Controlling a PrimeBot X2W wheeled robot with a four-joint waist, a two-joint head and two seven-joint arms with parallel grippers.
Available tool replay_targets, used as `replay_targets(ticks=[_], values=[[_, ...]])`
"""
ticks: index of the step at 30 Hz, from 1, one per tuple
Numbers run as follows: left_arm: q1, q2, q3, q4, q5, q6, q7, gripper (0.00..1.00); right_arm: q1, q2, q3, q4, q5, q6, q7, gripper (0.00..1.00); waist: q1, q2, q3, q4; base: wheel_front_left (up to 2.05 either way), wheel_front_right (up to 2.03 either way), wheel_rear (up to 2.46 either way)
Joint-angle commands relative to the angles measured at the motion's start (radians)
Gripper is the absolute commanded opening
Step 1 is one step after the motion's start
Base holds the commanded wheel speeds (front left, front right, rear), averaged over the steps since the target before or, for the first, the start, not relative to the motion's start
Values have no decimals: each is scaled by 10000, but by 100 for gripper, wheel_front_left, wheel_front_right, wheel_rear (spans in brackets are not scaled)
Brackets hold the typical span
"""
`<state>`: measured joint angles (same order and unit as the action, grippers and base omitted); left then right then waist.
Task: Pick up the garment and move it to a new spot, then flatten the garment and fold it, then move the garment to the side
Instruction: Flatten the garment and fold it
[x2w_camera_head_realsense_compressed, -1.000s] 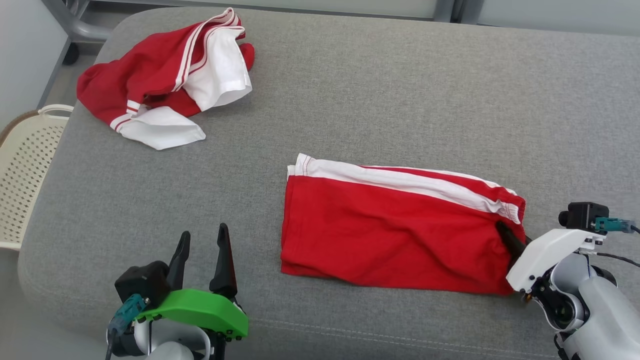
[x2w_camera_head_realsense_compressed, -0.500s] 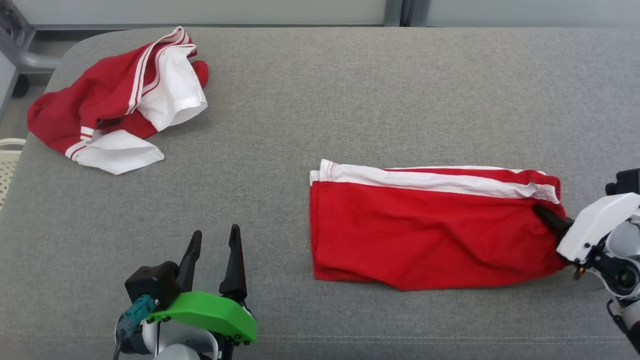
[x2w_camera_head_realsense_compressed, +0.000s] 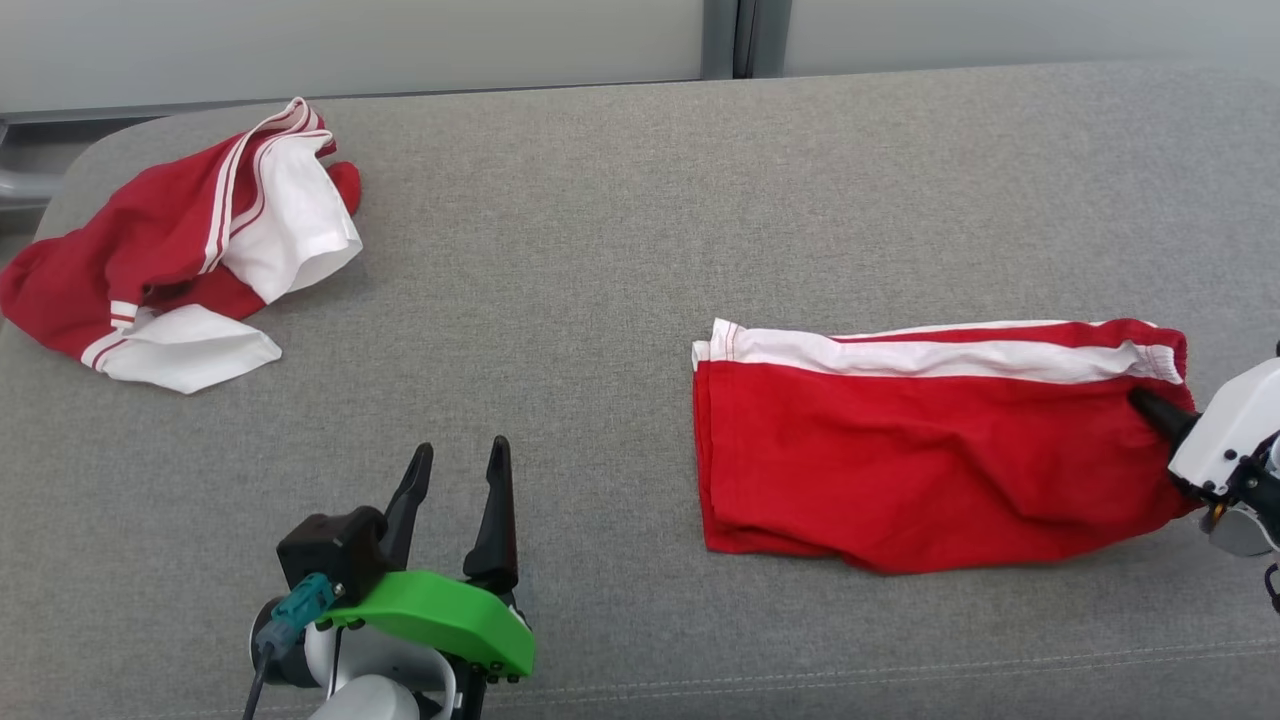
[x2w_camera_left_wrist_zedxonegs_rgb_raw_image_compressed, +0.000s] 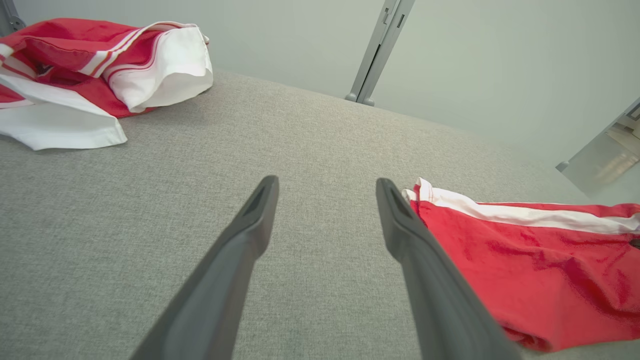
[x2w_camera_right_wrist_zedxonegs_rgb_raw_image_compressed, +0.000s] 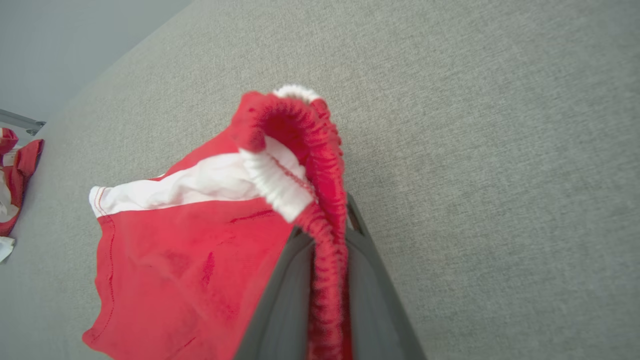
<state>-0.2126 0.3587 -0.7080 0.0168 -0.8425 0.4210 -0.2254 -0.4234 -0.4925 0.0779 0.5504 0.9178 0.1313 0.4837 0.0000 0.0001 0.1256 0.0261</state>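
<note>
Grey upholstered bench under my head camera: folded red shorts with a white side stripe lie near its right edge, my right gripper at their right end. Left wrist view: my left gripper gapes wide, empty, above the bench. Right wrist view: jaws clenched on the shorts' elastic waistband.

Left tool low at left, fingers apart, empty; right tool far right, tight on garment.
</note>
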Motion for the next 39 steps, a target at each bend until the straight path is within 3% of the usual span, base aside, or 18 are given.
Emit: replay_targets(ticks=[1, 14, 20, 29, 39], values=[[-126, -14, 10, 39, 68, -54, 7, 100, -71, 125, -66, 90, -111, -10, 94, 0, 0, -1, -45, -11, 0, 0, 0], [86, -163, 39, 220, -111, -160, -113, 100, 367, 1398, -111, -1587, -13, -6, 1166, 0, 0, -1, -372, -9, 0, 0, 0], [142, -264, 15, 320, -121, -273, -159, 100, 490, 2338, -444, -2237, -468, -6, 1785, 0, 0, -1, -521, 164, 0, 0, 0], [14, -520, -55, 486, -134, -517, -220, 100, -108, 4057, -1190, -1886, -1728, -6, 2549, 0, 0, -1, -616, 710, 0, 0, 0], [-257, -835, -180, 760, -93, -784, -265, 100, -856, 4418, -1265, -268, -2559, -4, 2217, 0, 0, -1, -597, 1488, 0, 0, 0]])
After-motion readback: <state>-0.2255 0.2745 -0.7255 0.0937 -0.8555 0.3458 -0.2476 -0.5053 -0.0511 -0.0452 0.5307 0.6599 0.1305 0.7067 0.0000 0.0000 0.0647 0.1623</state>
